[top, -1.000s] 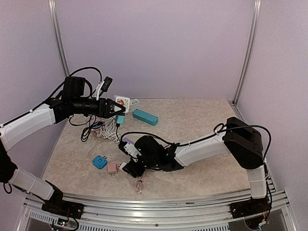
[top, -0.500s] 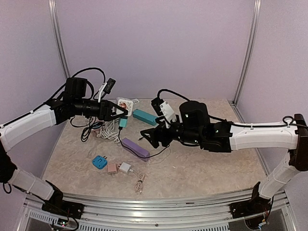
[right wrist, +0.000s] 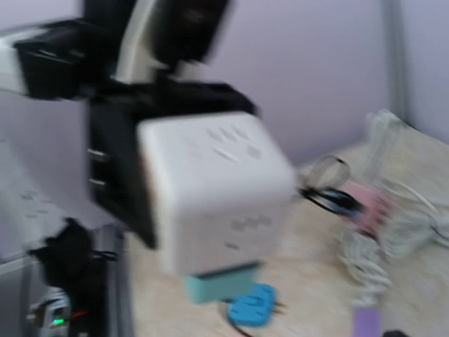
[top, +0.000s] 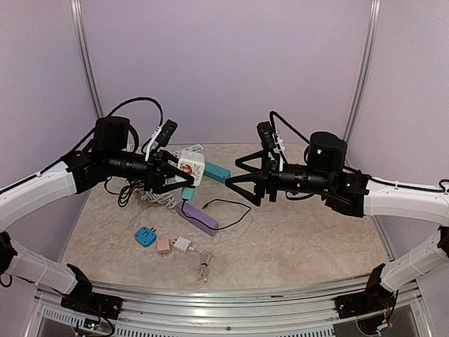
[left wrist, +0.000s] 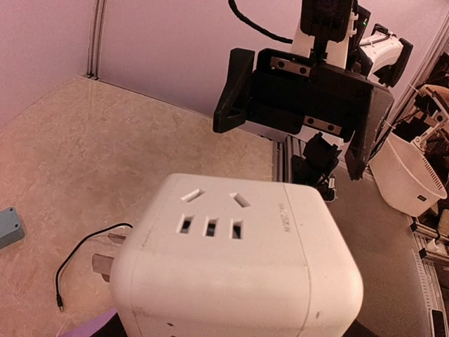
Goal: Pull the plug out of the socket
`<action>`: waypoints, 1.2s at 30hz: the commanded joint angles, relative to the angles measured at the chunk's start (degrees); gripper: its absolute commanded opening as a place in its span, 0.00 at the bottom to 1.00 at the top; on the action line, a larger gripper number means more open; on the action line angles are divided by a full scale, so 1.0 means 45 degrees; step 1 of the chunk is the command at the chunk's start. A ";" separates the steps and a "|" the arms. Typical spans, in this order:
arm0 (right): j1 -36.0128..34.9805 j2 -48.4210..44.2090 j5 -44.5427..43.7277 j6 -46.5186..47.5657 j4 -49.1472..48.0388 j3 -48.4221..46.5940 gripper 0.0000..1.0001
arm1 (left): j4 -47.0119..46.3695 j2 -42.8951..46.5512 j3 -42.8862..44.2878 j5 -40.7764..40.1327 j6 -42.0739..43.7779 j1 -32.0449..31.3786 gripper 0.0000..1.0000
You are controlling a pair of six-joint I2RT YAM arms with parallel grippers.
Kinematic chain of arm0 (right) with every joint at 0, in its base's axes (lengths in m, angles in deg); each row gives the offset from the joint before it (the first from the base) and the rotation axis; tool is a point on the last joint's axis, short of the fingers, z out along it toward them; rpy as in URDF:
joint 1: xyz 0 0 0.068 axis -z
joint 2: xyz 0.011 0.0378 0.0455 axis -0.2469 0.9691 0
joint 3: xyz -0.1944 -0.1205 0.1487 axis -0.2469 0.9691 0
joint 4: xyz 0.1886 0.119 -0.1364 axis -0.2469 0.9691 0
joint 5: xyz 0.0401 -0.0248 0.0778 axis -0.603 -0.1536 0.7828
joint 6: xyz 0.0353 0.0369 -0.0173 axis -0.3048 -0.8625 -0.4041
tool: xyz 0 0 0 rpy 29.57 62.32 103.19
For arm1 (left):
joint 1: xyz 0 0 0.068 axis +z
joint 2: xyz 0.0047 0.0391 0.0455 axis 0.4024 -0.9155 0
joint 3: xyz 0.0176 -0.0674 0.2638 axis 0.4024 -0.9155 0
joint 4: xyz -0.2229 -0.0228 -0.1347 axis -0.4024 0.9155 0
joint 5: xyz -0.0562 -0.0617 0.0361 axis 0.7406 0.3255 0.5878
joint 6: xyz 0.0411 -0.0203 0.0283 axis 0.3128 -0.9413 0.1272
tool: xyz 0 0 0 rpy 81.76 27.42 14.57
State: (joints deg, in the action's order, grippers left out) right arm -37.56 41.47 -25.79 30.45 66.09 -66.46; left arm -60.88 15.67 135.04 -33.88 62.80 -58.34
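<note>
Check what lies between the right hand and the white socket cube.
Nothing but air: the left wrist view shows the right hand facing the socket cube across an open gap, jaws spread.

Purple block (top: 200, 216), blue adapter (top: 145, 236), pink adapter (top: 163, 246).

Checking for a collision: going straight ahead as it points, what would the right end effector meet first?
Most likely the white socket cube held by the left end effector; the gap between looks free.
</note>
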 commanded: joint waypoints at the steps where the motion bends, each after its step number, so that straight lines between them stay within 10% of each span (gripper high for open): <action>1: 0.0144 0.0026 0.2027 -0.0223 -0.0497 -0.0462 0.96 | -0.0620 0.0510 -0.0135 -0.0086 0.0767 -0.0333 0.05; 36: -0.0285 0.3378 0.4174 -0.0875 -0.1335 -0.2982 0.91 | -0.0464 -0.0080 0.0040 0.0715 0.0925 -0.1332 0.05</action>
State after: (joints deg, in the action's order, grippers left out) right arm -38.05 55.04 -8.76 26.65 60.95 -78.11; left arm -61.38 15.89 134.84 -32.83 66.77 -63.96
